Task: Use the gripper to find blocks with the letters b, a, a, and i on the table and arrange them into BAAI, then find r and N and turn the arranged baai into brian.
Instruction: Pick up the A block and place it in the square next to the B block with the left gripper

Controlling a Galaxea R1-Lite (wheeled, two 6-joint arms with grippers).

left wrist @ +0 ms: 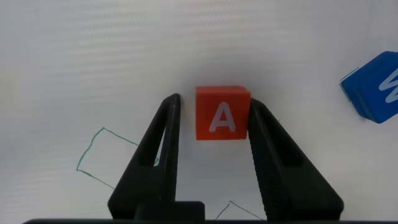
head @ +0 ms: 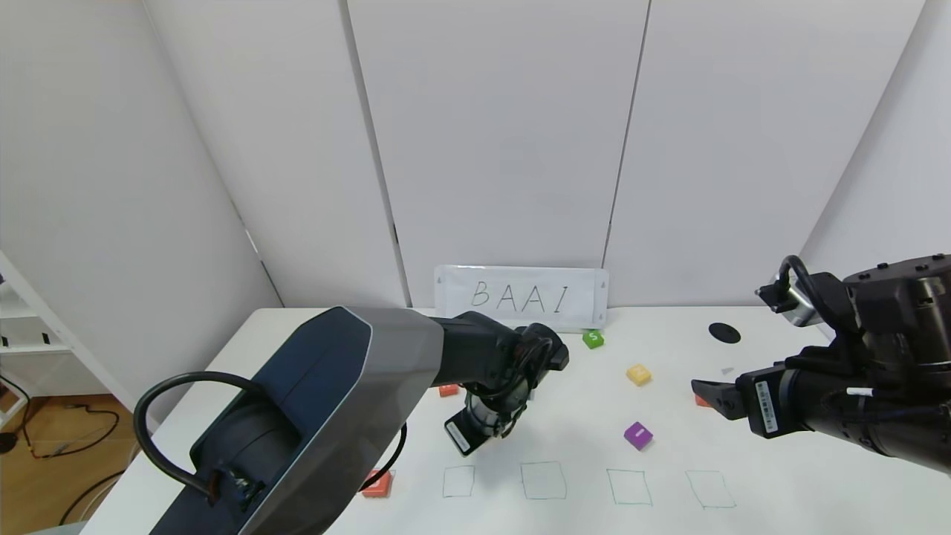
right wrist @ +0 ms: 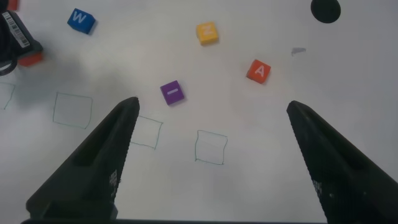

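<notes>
Left pincer [left wrist: 214,115] was down over the left-centre of the white counter with green hand-drawn squares [head: 780,461], and the small orange-red cube with a white letter A [left wrist: 222,112] sat squarely between its two black fingers [left wrist: 163,134]. One finger looked pressed against the cube's side; the other showed a thin sliver of gap, so I read the jaws as closing onto it, grip not quite confirmed. The cube's faces ran parallel to the fingers, with no skew to correct, and the cube is square, so no long axis matters. The row of drawn squares lay just near-side of this pincer, with one green outline [left wrist: 102,155] showing beside the finger, so the carry to a slot should be short. Right pincer [right wrist: 211,143] hovered released, jaws spread wide, over the right side of the counter. Beneath it lay a second orange-red A cube [right wrist: 258,71], a purple cube marked I [right wrist: 172,93] and a yellow cube [right wrist: 207,32]. A blue W cube [left wrist: 376,87] sat near the left pincer, clear of the grasp. The left arm was clearly the nearer one for this A.
</notes>
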